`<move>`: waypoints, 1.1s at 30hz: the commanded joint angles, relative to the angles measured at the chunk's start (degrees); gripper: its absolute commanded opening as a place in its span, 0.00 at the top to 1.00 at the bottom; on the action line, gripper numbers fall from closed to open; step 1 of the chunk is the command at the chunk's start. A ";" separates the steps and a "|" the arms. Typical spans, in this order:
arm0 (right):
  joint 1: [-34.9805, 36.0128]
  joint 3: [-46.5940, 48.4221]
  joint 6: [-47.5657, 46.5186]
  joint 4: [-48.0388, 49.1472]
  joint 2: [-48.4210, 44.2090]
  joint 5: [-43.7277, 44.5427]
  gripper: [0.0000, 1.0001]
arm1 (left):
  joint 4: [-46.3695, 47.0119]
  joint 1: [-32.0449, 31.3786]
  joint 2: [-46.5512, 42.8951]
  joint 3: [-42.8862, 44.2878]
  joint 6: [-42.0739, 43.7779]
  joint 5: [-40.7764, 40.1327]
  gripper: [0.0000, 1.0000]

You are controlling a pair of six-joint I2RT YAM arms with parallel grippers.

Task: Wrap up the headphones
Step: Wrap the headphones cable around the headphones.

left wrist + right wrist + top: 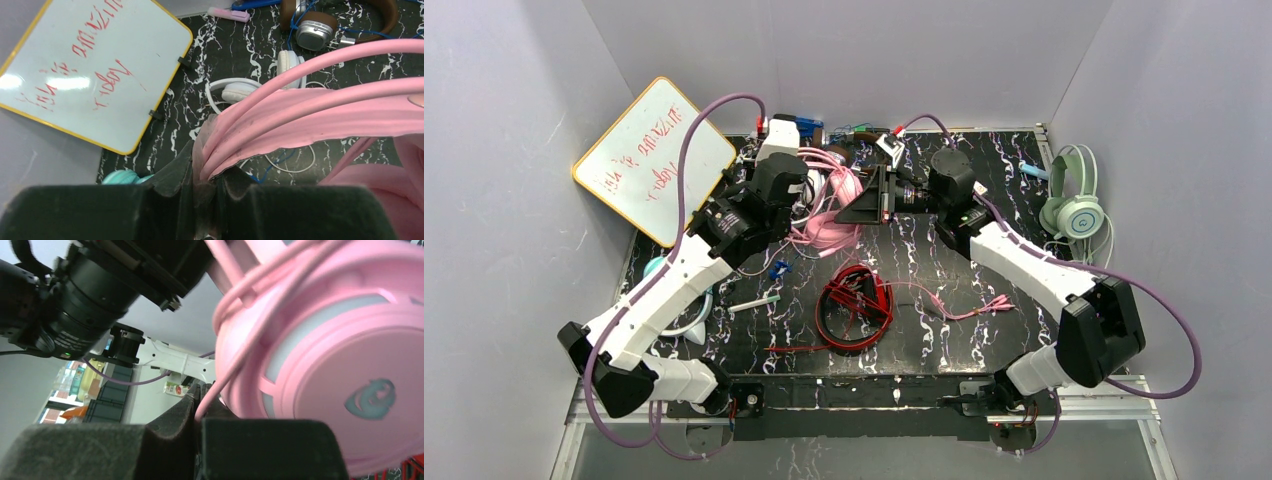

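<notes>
The pink headphones (832, 228) hang between both grippers at the back middle of the table. My left gripper (205, 167) is shut on the pink headband and cord strands (300, 107); seen from above, the left gripper (802, 205) meets the headphones from the left. My right gripper (200, 402) is shut on the thin pink cord (227, 365), right next to the pink ear cup (345, 365). From above, the right gripper (844, 213) reaches in from the right. The cord's free end (984, 305) trails on the table.
Red headphones (854, 300) lie front centre, mint green headphones (1074, 205) at the right wall, teal headphones (122, 177) under the left arm. White headphones (240, 90) and brown headphones (320, 25) lie at the back. A whiteboard (654, 155) leans at the left.
</notes>
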 commanded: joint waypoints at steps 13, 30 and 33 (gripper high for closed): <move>5.29 1.27 -0.39 2.86 -0.92 4.43 0.83 | 1.44 0.43 2.04 2.82 -22.09 -0.34 1.00; 8.18 -1.66 -4.42 1.06 -1.89 7.50 0.81 | -8.69 10.07 11.81 10.94 -34.45 21.75 1.00; 8.67 -4.17 -4.36 3.16 -2.72 7.68 0.81 | -10.79 12.06 14.41 13.19 -37.15 26.04 1.00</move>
